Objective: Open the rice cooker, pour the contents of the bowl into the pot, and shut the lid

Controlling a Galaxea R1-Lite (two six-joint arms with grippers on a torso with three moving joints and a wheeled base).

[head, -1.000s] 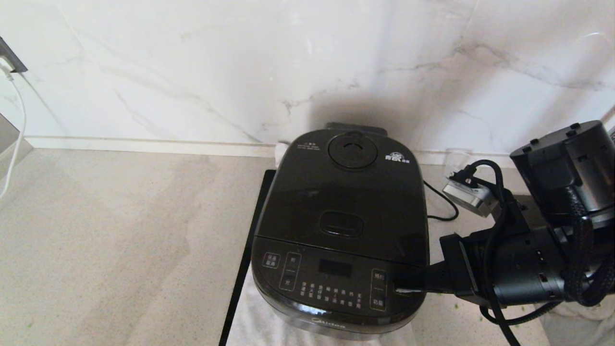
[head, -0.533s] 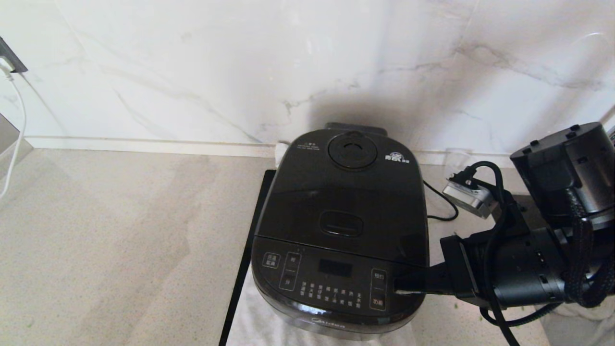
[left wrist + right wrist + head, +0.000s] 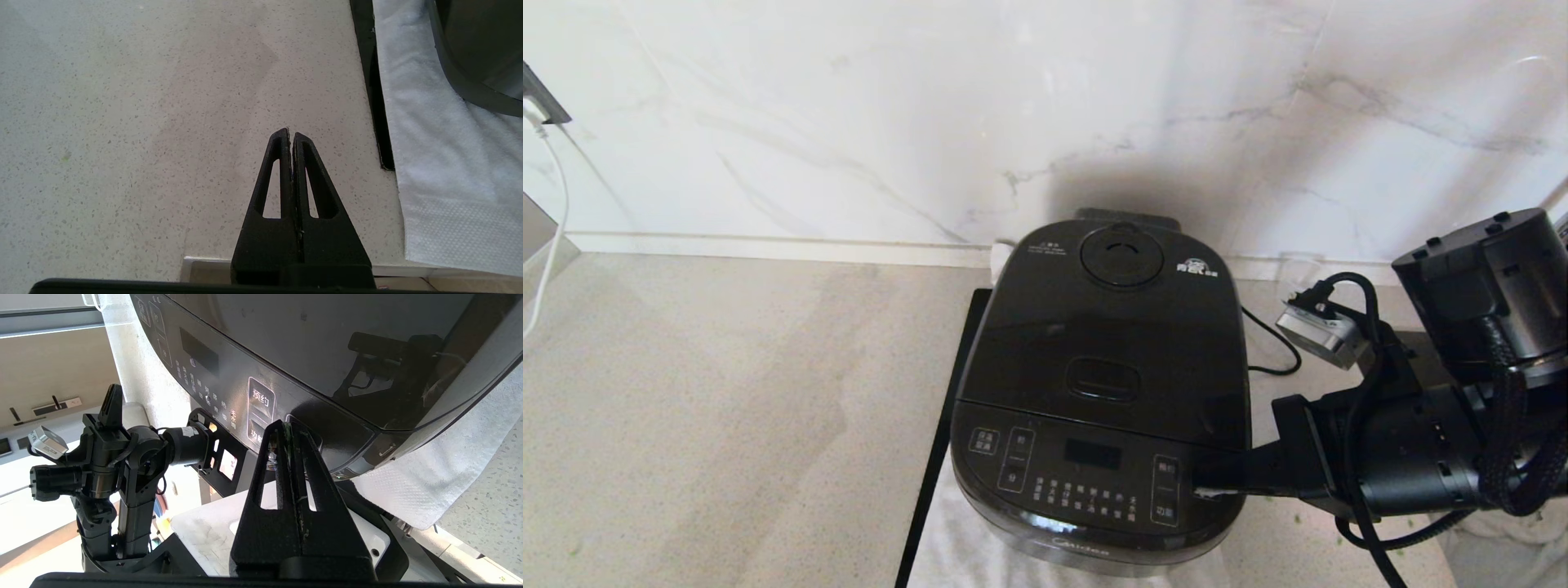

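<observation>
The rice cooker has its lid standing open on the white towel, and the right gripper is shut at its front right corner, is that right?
Not quite: the lid is closed, lying flat on the rice cooker, as the head view shows. The rest holds: the cooker sits on the white towel, and the right gripper, its jaws shut, is at the front right corner by the button panel.

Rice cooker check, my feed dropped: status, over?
Right end effector shut, at rice cooker front corner. Left end effector shut, parked. Lid closed.
</observation>
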